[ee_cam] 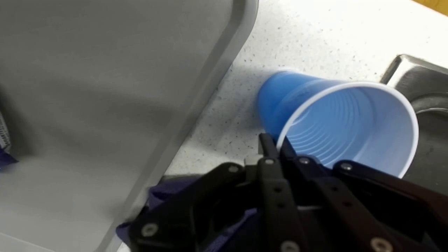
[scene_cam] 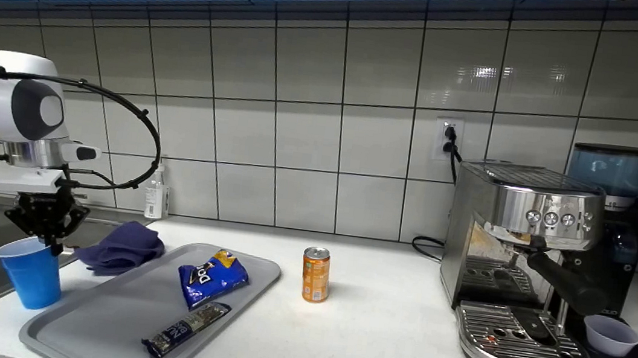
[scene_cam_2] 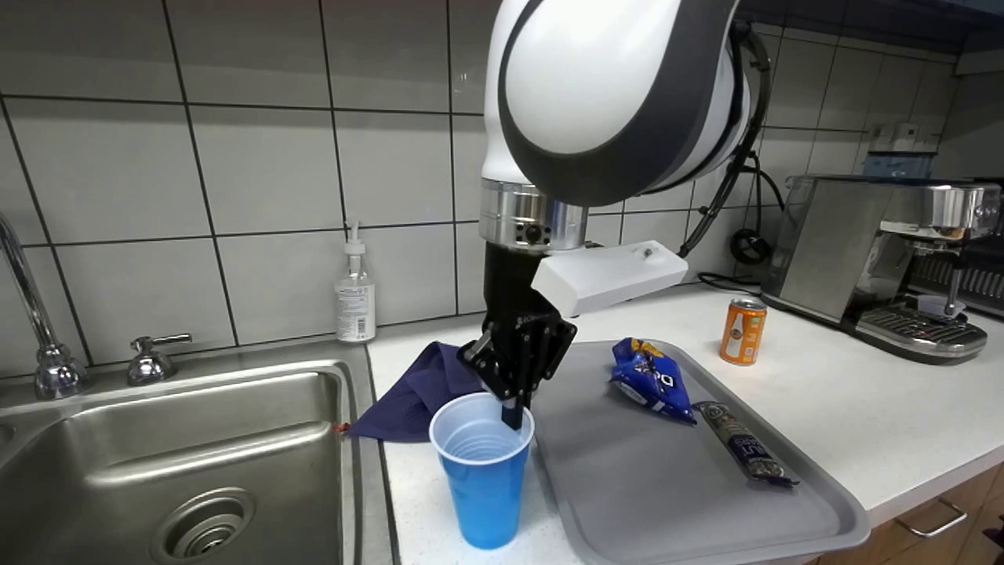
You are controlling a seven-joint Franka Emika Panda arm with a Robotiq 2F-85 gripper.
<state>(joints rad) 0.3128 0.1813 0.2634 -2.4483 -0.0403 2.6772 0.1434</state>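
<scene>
- The hand [ee_cam: 278, 144], below the white arm [scene_cam_2: 596, 86], was pinching the rim of the blue cup [scene_cam_2: 486, 502], gripping its wall from inside and outside.
- The blue cup stood upright, mouth up, on the strip of counter [scene_cam: 372, 343] between the sink [scene_cam_2: 196, 412] and the gray tray [scene_cam_2: 643, 486], close to the counter's edge along the sink.
- That tray lay just beside the cup, not touching it, and reached the counter's front edge.
- A purple cloth [scene_cam_2: 416, 396] lay bunched between sink and tray, nearer the counter's back edge than the cup, one corner lapping the sink's rim.
- On the tray lay a blue snack packet [scene_cam: 212, 278], and just beside it, nearer the front edge, a dark-wrapped bar [scene_cam: 185, 330].
- An orange can [scene_cam: 316, 275] stood upright past the tray, well in from the front edge.
- A pump bottle [scene_cam_2: 355, 306] stood at the corner where the sink met the counter's back edge, below the tiled wall [scene_cam: 312, 135].
- Farthest from the hand, toward the counter's end opposite the sink, stood an espresso machine [scene_cam: 503, 268], with a grinder [scene_cam: 619, 240] and a pale bowl [scene_cam: 610, 337] next to it.
</scene>
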